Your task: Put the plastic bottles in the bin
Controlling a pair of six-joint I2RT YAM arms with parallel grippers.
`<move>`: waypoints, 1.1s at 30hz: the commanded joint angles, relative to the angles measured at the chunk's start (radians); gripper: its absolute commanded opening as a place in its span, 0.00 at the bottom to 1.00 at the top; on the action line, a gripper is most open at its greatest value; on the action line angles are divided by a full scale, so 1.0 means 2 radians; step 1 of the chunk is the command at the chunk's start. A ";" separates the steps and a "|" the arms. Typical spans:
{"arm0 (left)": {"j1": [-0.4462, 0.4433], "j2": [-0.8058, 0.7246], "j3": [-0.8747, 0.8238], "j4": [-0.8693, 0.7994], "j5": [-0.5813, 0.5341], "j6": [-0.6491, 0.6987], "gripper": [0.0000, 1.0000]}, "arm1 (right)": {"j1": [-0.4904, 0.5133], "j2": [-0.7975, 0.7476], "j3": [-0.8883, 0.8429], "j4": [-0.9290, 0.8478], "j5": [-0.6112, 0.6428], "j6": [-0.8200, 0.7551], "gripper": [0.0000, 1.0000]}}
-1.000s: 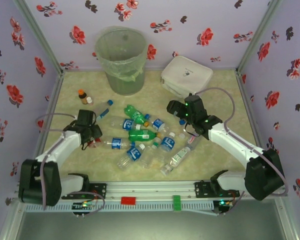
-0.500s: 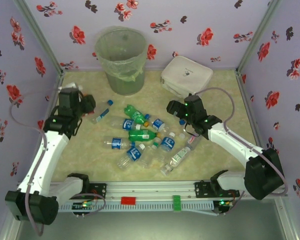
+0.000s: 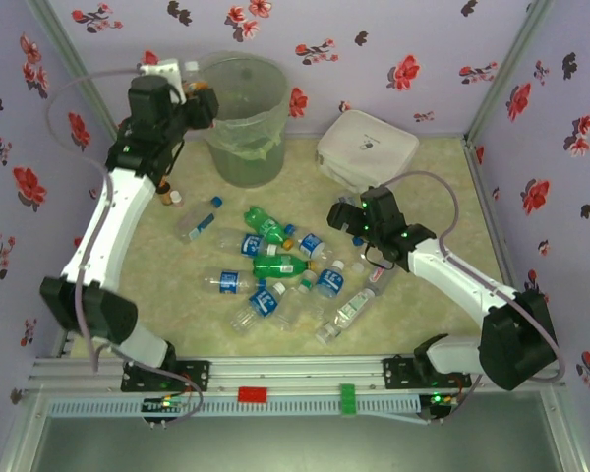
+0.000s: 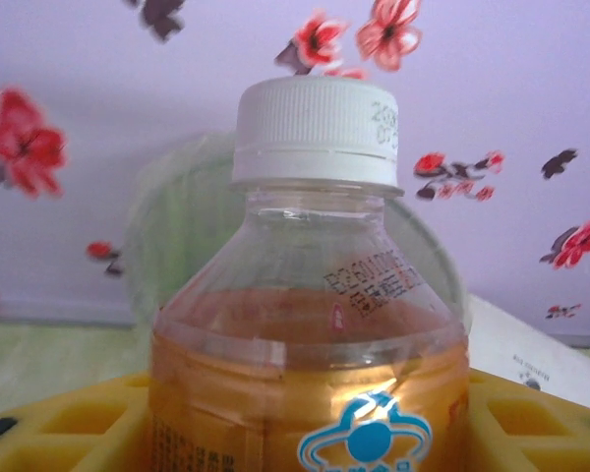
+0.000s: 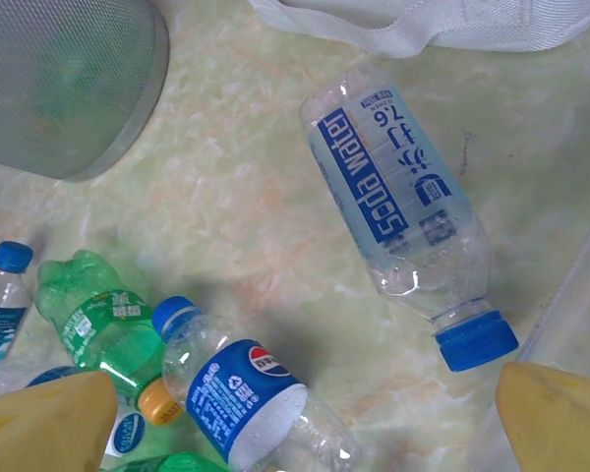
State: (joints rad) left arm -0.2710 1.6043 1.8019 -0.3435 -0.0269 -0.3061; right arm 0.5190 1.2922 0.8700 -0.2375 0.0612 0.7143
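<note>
From above, you see the left jaws raised at the bin [image 3: 238, 118] rim, plastic bottles [image 3: 275, 267] scattered on the desk [image 3: 177, 307]. The left wrist view shows them gripping an orange-filled bottle [image 4: 315, 324]. The right wrist view shows the right jaws wide open above a blue-capped bottle [image 5: 403, 211].

The pale green marbled table [image 3: 192, 315] bears the bin [image 3: 241, 128], a white box [image 3: 367, 149] and scattered plastic bottles [image 3: 278, 265].

Soft even light, faint shadows; left wrist background blurred, bottle [image 4: 310, 324] glinting.
</note>
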 commanded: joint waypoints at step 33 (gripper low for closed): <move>-0.009 0.299 0.362 -0.112 0.042 0.020 1.00 | 0.002 -0.025 0.021 -0.075 0.092 -0.105 1.00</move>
State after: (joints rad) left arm -0.2863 2.2955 2.5107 -0.5629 0.0612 -0.2802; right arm 0.5190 1.2247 0.8726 -0.4171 0.2192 0.5938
